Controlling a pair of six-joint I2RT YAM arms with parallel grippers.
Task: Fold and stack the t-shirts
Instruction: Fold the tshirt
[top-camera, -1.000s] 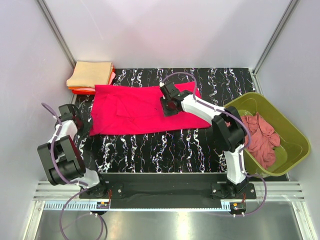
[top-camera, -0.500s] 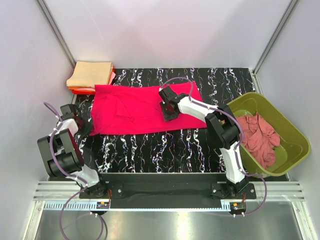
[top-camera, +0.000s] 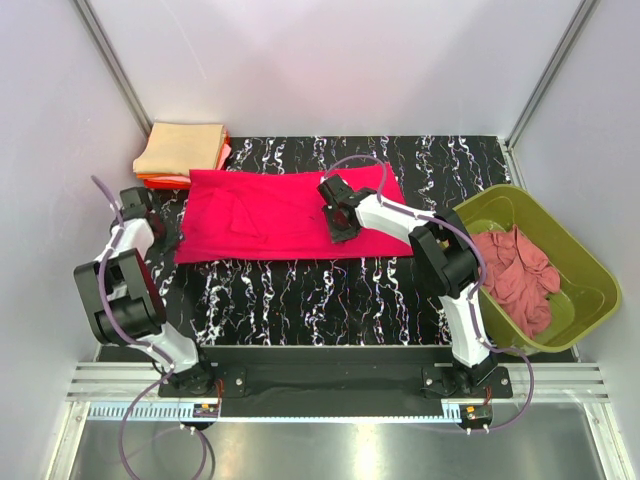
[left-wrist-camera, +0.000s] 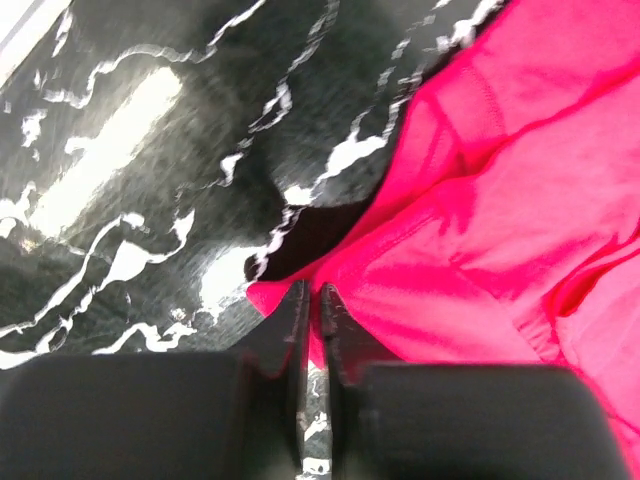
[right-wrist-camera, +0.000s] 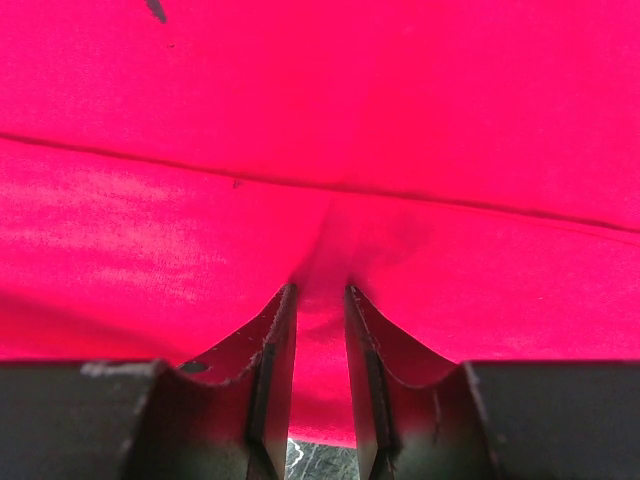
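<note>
— What's each tool doing?
— Left tool (left-wrist-camera: 311, 300) is pinching the crimson shirt's (top-camera: 260, 215) corner farthest from the tub (top-camera: 575, 315); right tool (right-wrist-camera: 318, 300) is partly open over a part nearer the tub.
— Its long axis?
— Lying along the surface (top-camera: 330, 290), pointing toward the tub.

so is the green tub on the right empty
No, a crumpled rose shirt lies inside the tub.

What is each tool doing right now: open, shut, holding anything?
Left tool: closed on the edge of the crimson shirt.
Right tool: partly open, holding nothing, over the same shirt.
</note>
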